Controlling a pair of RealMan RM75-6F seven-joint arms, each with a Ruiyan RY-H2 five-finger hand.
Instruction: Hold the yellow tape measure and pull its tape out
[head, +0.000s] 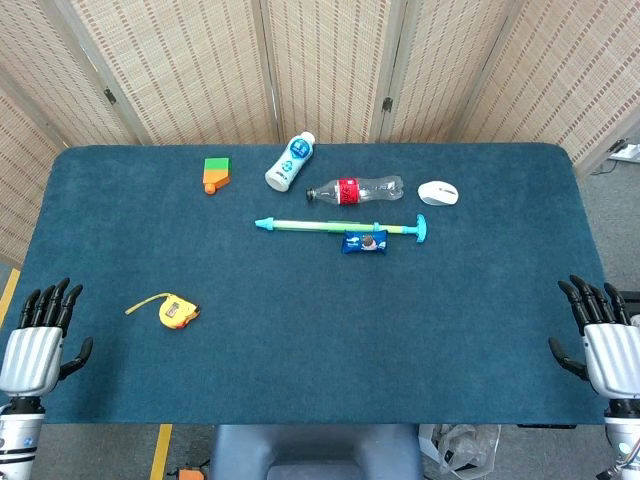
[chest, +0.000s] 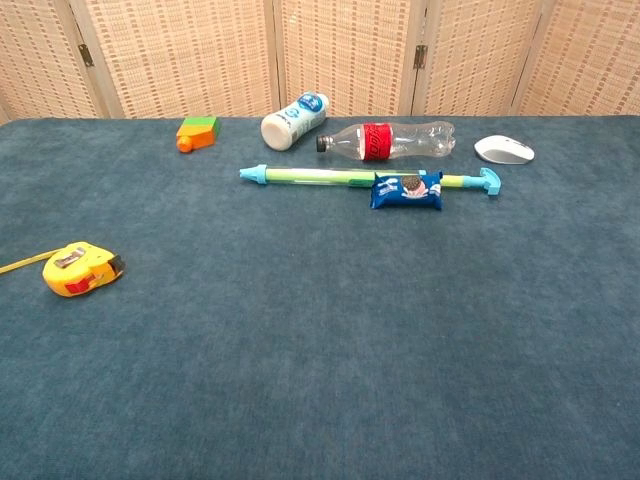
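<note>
While the blue-carpeted bench is seen to fill most of both views, nothing on it is yet held. Its far half is taken up by a long green and blue pump toy laid crosswise, with a blue snack packet touching its near side; beyond these, a clear plastic bottle, a white bottle, a white computer mouse and an orange and green block are set out in a loose row. At the near corners the left hand and the right hand are shown released, fingers apart and pointing forward, with nothing grasped; neither is seen in the chest view. The yellow tape measure is found on the near left part of the bench, lying flat, with a short length of tape already drawn out and trailing leftward toward the bench edge. It is judged to lie forward and to the right of the left hand, near it, and well apart from the right hand across the bench, so the case would be more readily reached by the left hand. The case's long axis is seen to run roughly left to right.
</note>
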